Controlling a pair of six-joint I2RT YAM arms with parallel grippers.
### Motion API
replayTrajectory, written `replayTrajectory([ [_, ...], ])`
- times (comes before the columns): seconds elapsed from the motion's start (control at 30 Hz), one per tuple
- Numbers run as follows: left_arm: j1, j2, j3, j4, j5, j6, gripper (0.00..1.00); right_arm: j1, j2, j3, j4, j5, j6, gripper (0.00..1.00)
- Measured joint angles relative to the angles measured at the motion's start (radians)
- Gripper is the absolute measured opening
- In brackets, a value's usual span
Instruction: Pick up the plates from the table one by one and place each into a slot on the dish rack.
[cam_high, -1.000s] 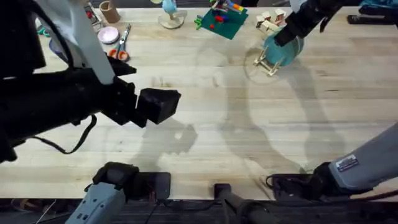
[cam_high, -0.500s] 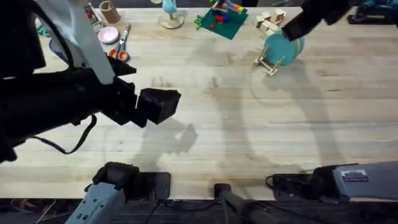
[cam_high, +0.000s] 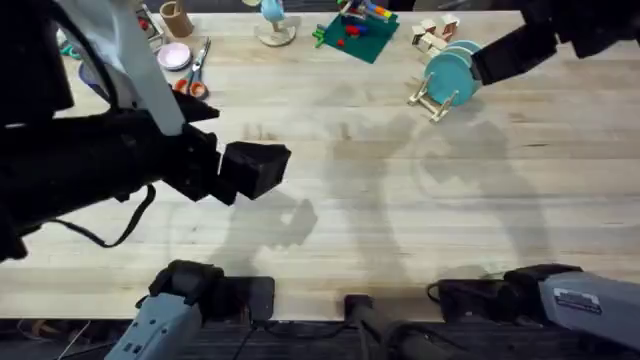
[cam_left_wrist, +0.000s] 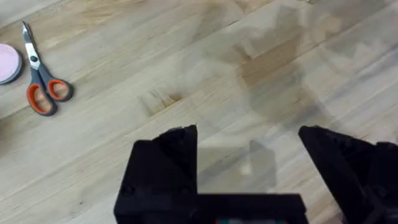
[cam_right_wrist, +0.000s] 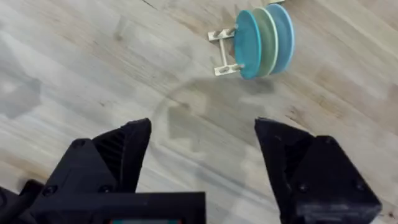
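Since one second ago the right hand (cam_right_wrist: 202, 168) is pulled back from the dish rack (cam_high: 432, 100), released and empty. Three plates (cam_right_wrist: 264, 41) are seen upright in its slots, so the task seems finished. Released also is the left hand (cam_left_wrist: 249, 168), over the bare worktop (cam_high: 420, 210).

Overhead view. The dish rack (cam_high: 432, 97) stood near the bench's (cam_high: 400, 200) far right corner, holding the turquoise plate (cam_high: 449, 73) upright on edge. The right arm (cam_high: 520, 50) hung just beside the rack. The left arm (cam_high: 120, 170) loomed large and dark over the left edge. Scissors (cam_high: 196, 68) and a pink dish (cam_high: 174, 56) lay near the far left corner.
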Motion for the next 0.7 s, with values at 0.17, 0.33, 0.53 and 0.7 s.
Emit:
replayTrajectory([
  [0.17, 0.000, 0.000, 0.000, 0.000, 0.000, 0.000, 0.995, 0.047, -0.065, -0.019, -0.004, 0.047, 0.056, 0.995],
  [0.33, 0.000, 0.000, 0.000, 0.000, 0.000, 0.000, 0.995, 0.063, -0.183, -0.149, 0.022, 0.075, 0.108, 0.995],
  [0.53, 0.000, 0.000, 0.000, 0.000, 0.000, 0.000, 0.994, 0.063, -0.380, -0.385, 0.060, 0.083, 0.158, 0.996],
  [0.7, 0.000, 0.000, 0.000, 0.000, 0.000, 0.000, 0.996, 0.063, -0.436, -0.418, 0.059, 0.083, 0.180, 0.996],
])
